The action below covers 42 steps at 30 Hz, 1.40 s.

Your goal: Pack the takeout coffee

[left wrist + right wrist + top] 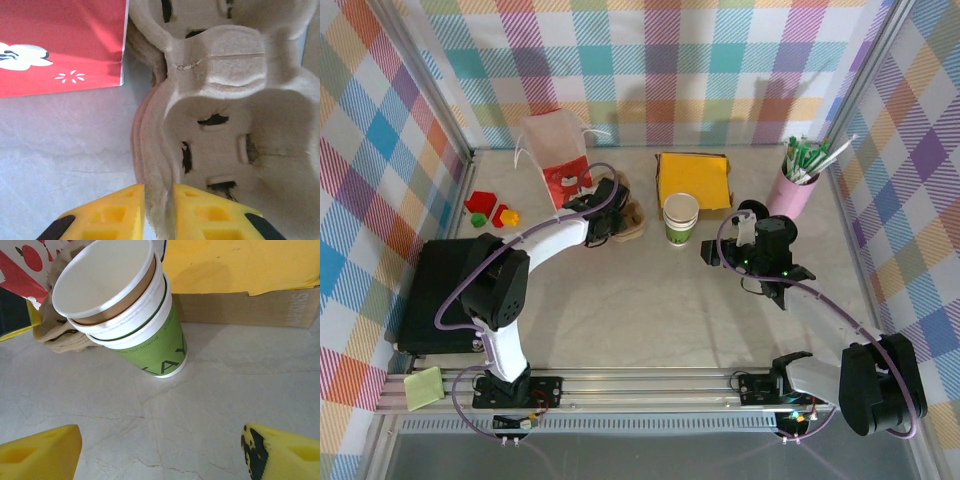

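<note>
Top view first: the left hand (613, 215) is out at the cup carrier (635, 222), right beside the red bag (556, 155); the right hand (730, 237) sits just to the right of the cup stack (680, 225), which stands mid-worktop (620, 320), right in front of the yellow box (695, 180); the coffee cup (681, 208) is, as far as I can tell, the top one nested in that stack, so it's not packed yet.

Left wrist view: the fingers (200, 212) are slightly apart and still opening over the carrier's side wall, with pulp showing in the narrow gap between them; it looks like more than one carrier is nested there, so my worry is that a lift drags two up together, or the thin wall bends and slips out; the bag's corner is close too, so a swing that way could shove it.

Right wrist view: the right hand is spread wide with nothing between the fingers, aimed at the stack; the cups are jammed into each other, so a grab low on the green band probably takes the whole lot instead of one cup; a grab high on the rim could tip the stack, and the box close behind leaves little room for a finger.
</note>
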{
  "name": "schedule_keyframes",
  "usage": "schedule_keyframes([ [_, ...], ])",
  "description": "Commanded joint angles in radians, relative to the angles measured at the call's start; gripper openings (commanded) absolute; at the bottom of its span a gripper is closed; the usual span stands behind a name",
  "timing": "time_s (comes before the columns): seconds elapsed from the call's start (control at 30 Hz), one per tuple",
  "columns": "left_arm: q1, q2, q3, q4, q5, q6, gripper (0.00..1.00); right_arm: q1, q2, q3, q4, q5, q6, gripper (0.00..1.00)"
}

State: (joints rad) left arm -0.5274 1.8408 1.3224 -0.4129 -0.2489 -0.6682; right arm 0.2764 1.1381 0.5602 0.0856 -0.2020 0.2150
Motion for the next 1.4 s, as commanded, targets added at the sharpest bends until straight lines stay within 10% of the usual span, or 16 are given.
schedule_keyframes([
  [0.0,0.006,-0.045,-0.007,-0.027,0.008,0.025,0.27,0.007,0.009,0.027,-0.001,-0.02,-0.023,0.84],
  [1.37,-0.008,0.055,0.088,-0.054,-0.024,0.039,0.26,0.007,0.025,0.033,-0.005,-0.017,-0.027,0.84],
])
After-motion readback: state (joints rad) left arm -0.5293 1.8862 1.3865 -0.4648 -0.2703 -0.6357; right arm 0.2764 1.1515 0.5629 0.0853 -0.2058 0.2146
